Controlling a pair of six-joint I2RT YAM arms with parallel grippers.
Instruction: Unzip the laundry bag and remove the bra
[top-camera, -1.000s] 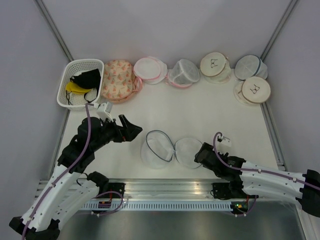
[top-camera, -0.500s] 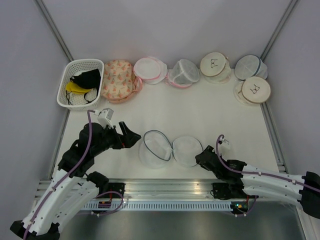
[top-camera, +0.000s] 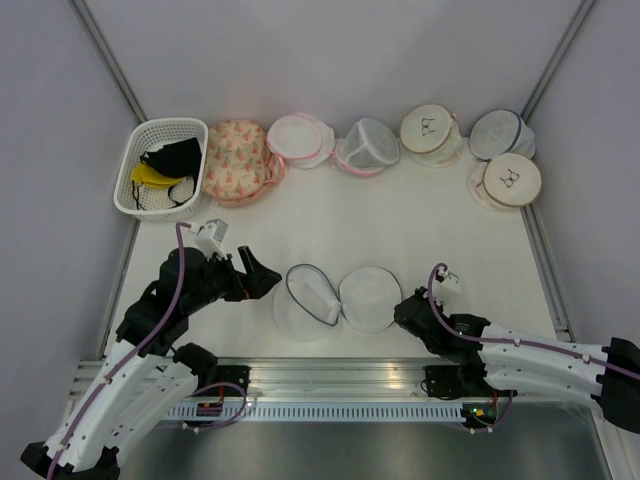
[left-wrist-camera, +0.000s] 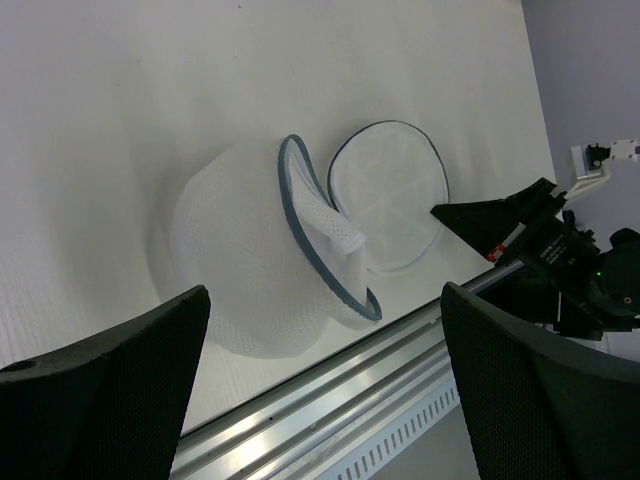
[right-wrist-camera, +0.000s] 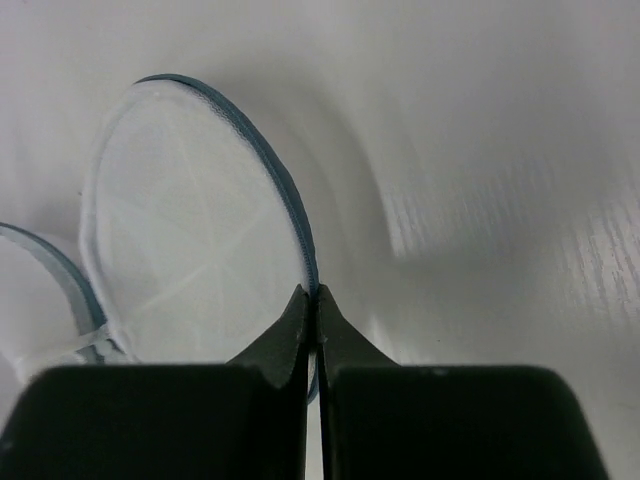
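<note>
The laundry bag (top-camera: 303, 306) is a white mesh drum with a dark blue zip rim, lying unzipped at the table's near middle. Its round lid (top-camera: 372, 298) is folded out to the right. My right gripper (top-camera: 402, 309) is shut on the lid's blue rim (right-wrist-camera: 296, 226); in the right wrist view the right gripper (right-wrist-camera: 316, 296) pinches the zip edge between its tips. My left gripper (top-camera: 266, 277) hangs open just left of the bag, holding nothing. In the left wrist view the left gripper (left-wrist-camera: 322, 292) frames the bag (left-wrist-camera: 235, 270) and lid (left-wrist-camera: 392, 200). The bra is hidden.
A white basket (top-camera: 140, 190) with black and yellow garments stands at the back left. Beside it along the back are a floral bag (top-camera: 236, 160), two pink-trimmed bags (top-camera: 300, 140), and beige round bags (top-camera: 430, 129). A metal rail (top-camera: 330, 375) runs along the near edge.
My right gripper has closed on the lid's rim. The lid and bag have shifted slightly left. My left gripper dropped a little toward the near edge, still open.
</note>
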